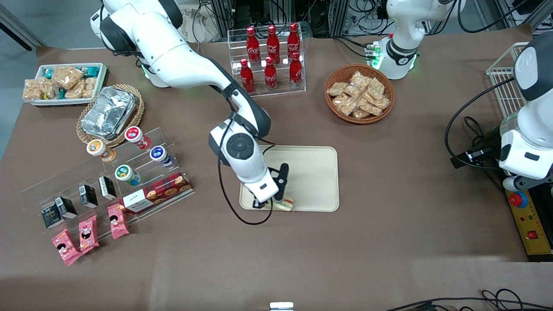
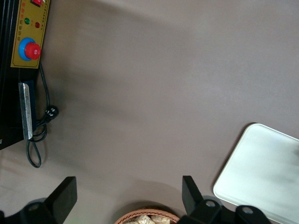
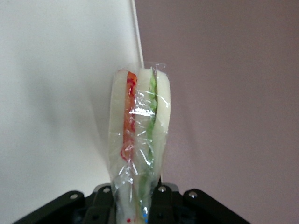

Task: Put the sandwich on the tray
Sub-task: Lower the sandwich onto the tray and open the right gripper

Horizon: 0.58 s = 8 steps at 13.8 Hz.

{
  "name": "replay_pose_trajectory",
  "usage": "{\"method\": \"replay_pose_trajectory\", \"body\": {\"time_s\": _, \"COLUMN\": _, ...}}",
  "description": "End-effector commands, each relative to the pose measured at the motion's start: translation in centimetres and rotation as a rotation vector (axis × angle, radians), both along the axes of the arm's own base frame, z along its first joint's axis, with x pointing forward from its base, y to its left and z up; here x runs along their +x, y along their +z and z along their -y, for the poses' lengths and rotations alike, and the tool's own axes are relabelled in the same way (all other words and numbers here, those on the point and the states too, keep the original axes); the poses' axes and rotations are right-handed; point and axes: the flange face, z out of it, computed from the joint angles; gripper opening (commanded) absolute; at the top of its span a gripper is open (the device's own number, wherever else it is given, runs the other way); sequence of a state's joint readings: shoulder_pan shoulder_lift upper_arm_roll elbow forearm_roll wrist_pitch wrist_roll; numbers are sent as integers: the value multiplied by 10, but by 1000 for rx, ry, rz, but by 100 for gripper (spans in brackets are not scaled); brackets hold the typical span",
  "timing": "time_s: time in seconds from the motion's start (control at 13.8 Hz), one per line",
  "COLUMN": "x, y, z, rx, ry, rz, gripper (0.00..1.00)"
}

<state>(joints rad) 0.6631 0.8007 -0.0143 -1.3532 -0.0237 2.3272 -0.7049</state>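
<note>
- Covered edge to edge in a matte brown table cloth (image 1: 389, 242), faintly creased nearest the front camera
- Bordered by grey floor (image 1: 17, 26) at the working arm's end
- Backed by tangled black cables (image 1: 345, 17) and metal framing (aluminium profile, by the look)
- Flanked at the parked arm's end by a yellow control box (image 1: 529, 224) with red button and a white wire rack (image 1: 503, 86)
- Lit evenly, with soft shadows

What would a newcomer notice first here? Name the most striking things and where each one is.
First, the gripper holding the plastic-wrapped sandwich low over the edge of the cream tray nearest the front camera. In the wrist view the sandwich shows red and green filling straddling the tray's rim. Next, the red cola bottles in a clear rack, farther from the camera than the tray.
</note>
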Motion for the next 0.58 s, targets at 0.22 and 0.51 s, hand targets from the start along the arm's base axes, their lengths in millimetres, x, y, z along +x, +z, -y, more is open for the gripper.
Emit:
{"method": "replay_pose_trajectory", "body": {"time_s": 0.22, "x": -4, "y": -18, "z": -17, "rx": -8, "ry": 36, "rz": 40, "gripper": 35}}
{"method": "replay_pose_trajectory", "body": {"time_s": 0.51, "x": -10, "y": -25, "z": -25, "rx": -6, "ry": 34, "rz": 41, "gripper": 52}}
